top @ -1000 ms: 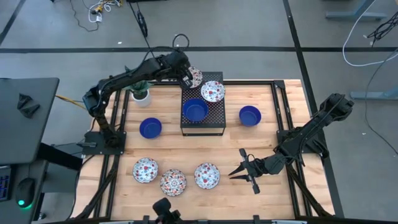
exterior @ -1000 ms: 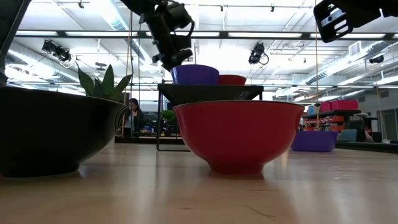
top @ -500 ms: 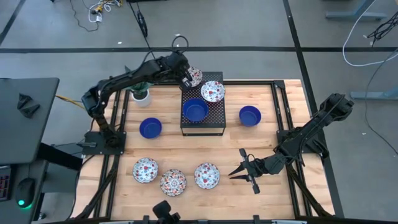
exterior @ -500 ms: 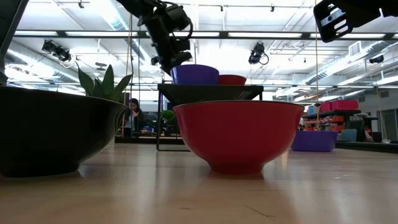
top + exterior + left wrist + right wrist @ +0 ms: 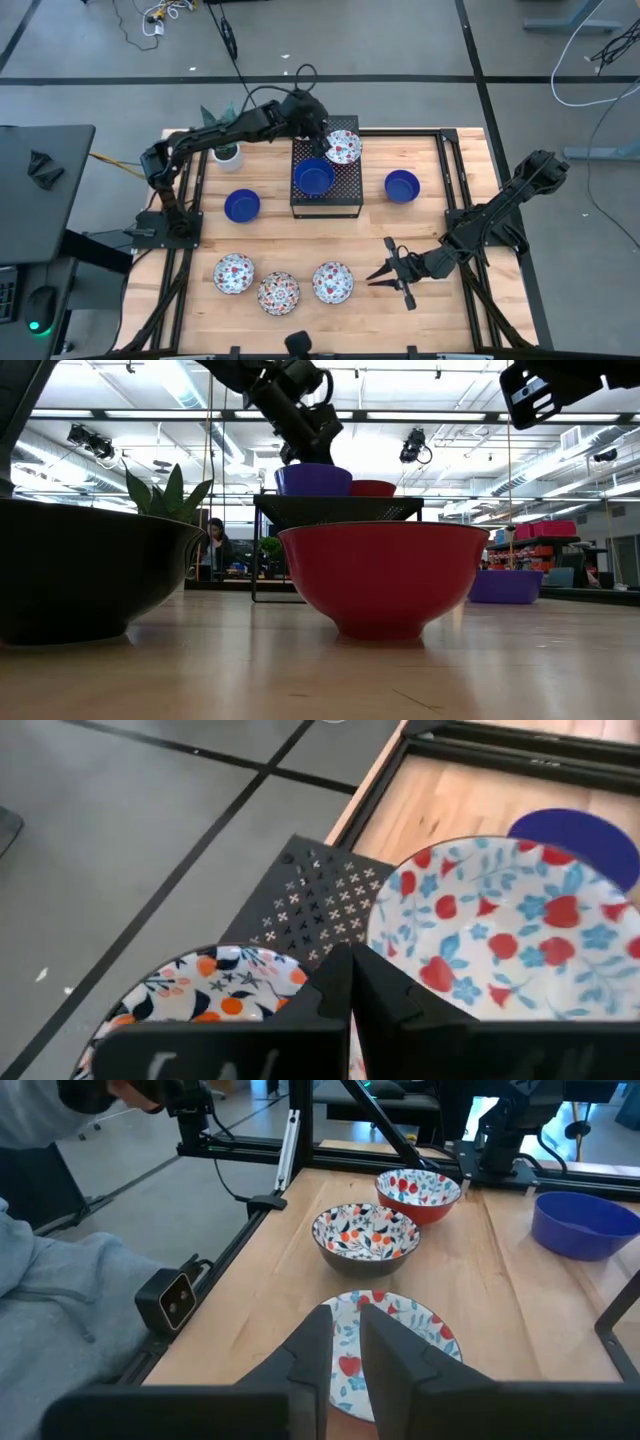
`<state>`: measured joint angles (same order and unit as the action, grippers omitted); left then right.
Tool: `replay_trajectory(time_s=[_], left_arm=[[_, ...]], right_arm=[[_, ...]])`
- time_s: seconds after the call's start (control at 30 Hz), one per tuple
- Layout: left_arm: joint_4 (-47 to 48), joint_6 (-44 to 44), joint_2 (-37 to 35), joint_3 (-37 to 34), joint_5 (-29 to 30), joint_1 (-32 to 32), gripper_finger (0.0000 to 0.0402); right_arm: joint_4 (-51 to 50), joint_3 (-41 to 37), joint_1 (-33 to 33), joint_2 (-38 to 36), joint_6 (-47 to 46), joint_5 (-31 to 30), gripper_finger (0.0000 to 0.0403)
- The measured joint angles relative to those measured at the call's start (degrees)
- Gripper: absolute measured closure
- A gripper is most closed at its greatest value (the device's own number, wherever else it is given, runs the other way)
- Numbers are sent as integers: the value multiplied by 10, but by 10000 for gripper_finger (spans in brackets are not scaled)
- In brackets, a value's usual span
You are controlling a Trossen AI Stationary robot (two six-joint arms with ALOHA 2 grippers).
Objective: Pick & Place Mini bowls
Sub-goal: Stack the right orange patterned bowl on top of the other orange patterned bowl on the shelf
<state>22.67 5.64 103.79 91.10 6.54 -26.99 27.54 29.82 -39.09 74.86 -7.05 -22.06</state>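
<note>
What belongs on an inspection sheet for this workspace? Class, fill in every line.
Surface: wooden table, bare between items.
Job's things: three floral bowls in a front row; two blue bowls on the table; one blue bowl and two floral bowls on the black perforated box.
Clutter: plant pot at the back left.
Grippers: left gripper over the box's back corner, shut and empty; right gripper beside the front row.
Cables: loose on the floor, off the table.
Surroundings: person in the room behind.
</note>
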Motion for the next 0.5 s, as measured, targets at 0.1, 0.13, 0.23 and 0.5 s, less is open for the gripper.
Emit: replay_trajectory(time_s=[0.1,0.13,0.23,0.5], left_arm=[[4,1,6,0,0,-2,396],[4,2,6,0,0,-2,397],[3,10,6,0,0,-2,396],[8,10,6,0,0,-2,397]], right_arm=[[-1,0,0,0,0,0,347],[-1,0,0,0,0,0,347],[-1,0,0,0,0,0,347],[-1,0,0,0,0,0,347]])
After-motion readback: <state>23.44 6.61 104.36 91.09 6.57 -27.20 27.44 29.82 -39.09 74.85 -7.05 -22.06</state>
